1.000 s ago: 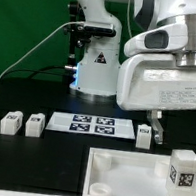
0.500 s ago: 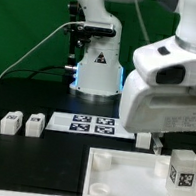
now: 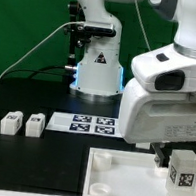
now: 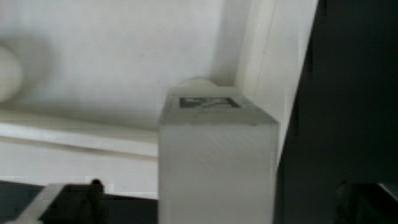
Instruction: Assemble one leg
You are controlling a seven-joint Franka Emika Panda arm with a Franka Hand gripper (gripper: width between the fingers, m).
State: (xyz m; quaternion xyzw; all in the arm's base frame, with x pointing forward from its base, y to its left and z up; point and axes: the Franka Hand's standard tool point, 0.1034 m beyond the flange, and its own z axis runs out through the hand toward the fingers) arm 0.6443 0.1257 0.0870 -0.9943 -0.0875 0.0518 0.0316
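you have the gripper (image 3: 164, 158) low in the frame's lower right, fingers (image 4: 79, 203) spread apart, gripping nothing. the leg (image 3: 184, 170) stands upright on the tabletop (image 3: 124, 183) there, just beside it; the wrist view shows it between the fingers.

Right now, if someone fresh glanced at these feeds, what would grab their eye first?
The arm's bulky white head fills the exterior view's right, hanging just over the leg that stands upright on the tabletop. In the wrist view that leg, tag showing, fills the middle. Two more small blocks sit side by side at the exterior view's left.
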